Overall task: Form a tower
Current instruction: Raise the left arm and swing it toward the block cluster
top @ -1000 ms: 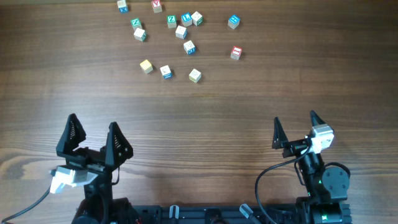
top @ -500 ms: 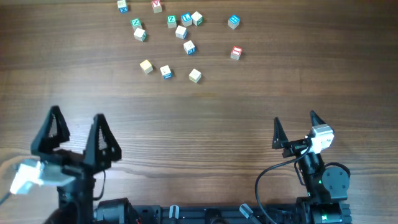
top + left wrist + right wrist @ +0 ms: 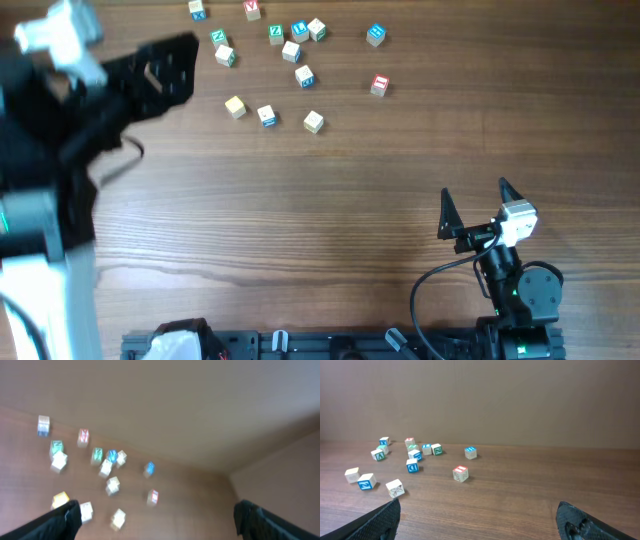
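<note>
Overhead: no tower stands yet. The letter cubes lie singly at the table's 12 o'clock, with the yellow-faced cube at the cluster's 8 o'clock and the red-faced cube apart at 3 o'clock. The left arm looms blurred at 10 o'clock; the right arm sits at 5 o'clock.

Left wrist: left jaws wide apart, empty, facing the cubes.

Right wrist: right jaws wide apart, empty. Nothing blocks the red-faced cube, but tight neighbours crowd the far ones.
</note>
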### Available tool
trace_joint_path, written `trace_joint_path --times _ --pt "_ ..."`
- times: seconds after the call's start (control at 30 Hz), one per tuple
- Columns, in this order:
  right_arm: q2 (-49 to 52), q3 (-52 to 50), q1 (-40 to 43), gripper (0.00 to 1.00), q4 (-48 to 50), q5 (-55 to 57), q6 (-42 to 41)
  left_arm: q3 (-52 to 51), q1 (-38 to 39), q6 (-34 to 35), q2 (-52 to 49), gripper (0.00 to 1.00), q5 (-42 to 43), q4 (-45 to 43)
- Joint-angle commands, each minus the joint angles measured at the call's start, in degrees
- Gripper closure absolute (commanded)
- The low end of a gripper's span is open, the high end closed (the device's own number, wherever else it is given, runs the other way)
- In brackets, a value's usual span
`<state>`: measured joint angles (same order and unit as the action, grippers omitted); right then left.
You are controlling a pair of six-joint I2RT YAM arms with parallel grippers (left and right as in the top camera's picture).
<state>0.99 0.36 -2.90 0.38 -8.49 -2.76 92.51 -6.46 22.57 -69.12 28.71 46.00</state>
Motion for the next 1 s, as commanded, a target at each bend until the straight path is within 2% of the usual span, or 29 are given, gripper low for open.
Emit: trace_joint_path --times 0.0,0.2,0.23,0.27,0.3,0.4,0.5,0.67,0.8,0.9,0.93,0.97 --pt "-0.46 -0.07 -0.13 0.01 0.17 0.66 -0.37 11.96 0.24 -4.59 -13.46 0.0 2.78 8.74" --pt "-0.46 -0.07 -0.13 0.0 0.17 0.63 -0.37 12.07 0.59 -5.88 -26.64 0.0 2.75 11.41" --pt "-0.46 -0.07 -0.13 0.0 0.17 0.66 -0.39 12.07 0.63 -5.86 -28.26 0.09 2.75 11.56" --pt "-0.46 -0.07 -0.13 0.0 0.17 0.66 -0.37 12.07 0.63 -5.84 -30.12 0.48 2.78 11.72" --pt "-0.46 -0.07 -0.13 0.0 0.17 0.63 -0.37 12.07 0.63 -5.79 -31.21 0.96 2.78 11.8" --pt "-0.46 -0.07 -0.13 0.0 0.17 0.63 -0.39 12.07 0.83 -4.87 -35.08 0.96 0.55 12.17" --pt "-0.46 -0.07 -0.13 0.0 0.17 0.66 -0.39 12.15 2.12 -1.11 -36.65 0.96 -11.08 11.98" --pt "-0.46 -0.07 -0.13 0.0 0.17 0.66 -0.37 12.94 5.9 -1.81 -36.65 0.96 -27.78 8.44" --pt "-0.46 -0.07 -0.13 0.0 0.17 0.63 -0.37 12.92 9.66 -2.82 -38.27 0.94 -31.17 1.53" --pt "-0.46 -0.07 -0.13 0.0 0.17 0.63 -0.37 12.92 12.07 -2.84 -40.85 0.81 -31.17 -4.48" --pt "-0.46 -0.07 -0.13 0.0 0.17 0.66 -0.37 12.92 13.07 -2.84 -42.29 0.73 -31.17 -7.32" --pt "-0.46 -0.07 -0.13 0.0 0.17 0.66 -0.39 12.92 13.7 -2.84 -43.39 0.57 -31.17 -9.22"
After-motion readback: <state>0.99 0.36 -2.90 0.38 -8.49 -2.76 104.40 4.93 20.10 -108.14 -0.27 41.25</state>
